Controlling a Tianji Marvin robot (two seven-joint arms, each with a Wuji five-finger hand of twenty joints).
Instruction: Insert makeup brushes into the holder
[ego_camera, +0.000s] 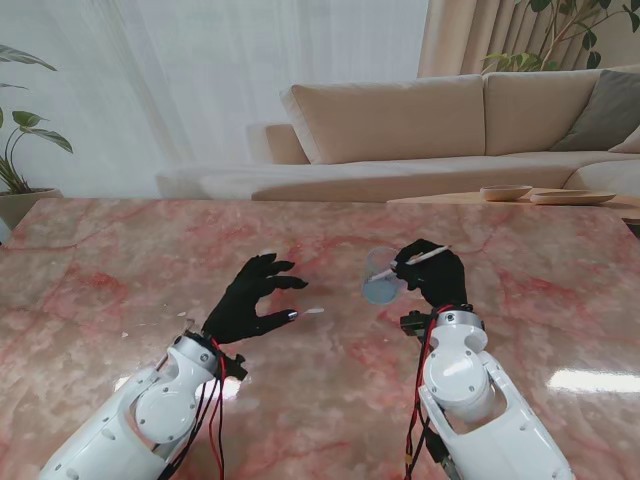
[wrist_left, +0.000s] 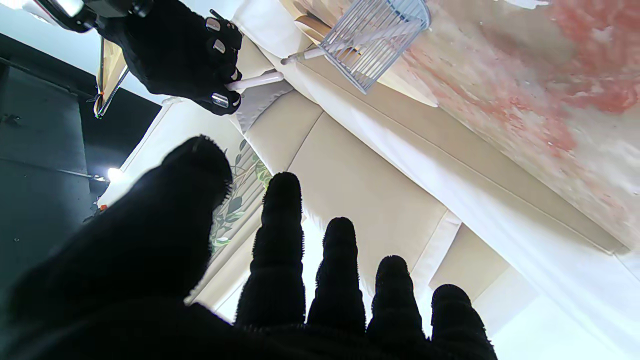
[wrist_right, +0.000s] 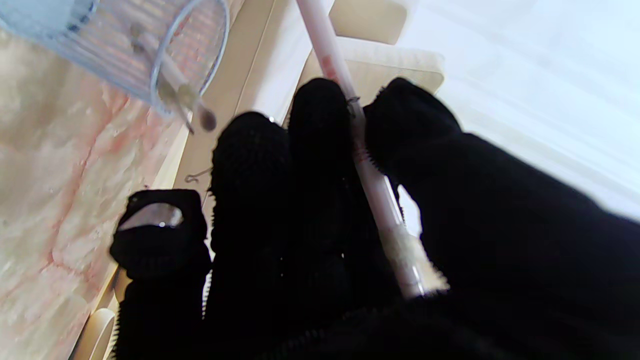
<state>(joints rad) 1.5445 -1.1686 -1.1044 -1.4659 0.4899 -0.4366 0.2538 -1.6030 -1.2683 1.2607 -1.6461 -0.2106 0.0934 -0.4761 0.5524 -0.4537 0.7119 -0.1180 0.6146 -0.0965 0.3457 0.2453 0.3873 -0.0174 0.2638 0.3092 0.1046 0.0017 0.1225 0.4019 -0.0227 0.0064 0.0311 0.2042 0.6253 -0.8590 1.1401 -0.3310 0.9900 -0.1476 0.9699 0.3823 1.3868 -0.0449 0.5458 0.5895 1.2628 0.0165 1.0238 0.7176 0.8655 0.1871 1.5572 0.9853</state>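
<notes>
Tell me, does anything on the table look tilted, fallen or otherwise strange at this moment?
No. The holder stands upright on the marble table, its open mouth up, with one brush sticking out of it. The right hand grips another brush. A small pale piece lies beside the left hand.

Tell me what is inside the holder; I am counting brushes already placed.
One brush shows through the clear ribbed holder, its tip past the rim. The holder's far side is blurred, so more cannot be ruled out. Another brush is in the right hand.
</notes>
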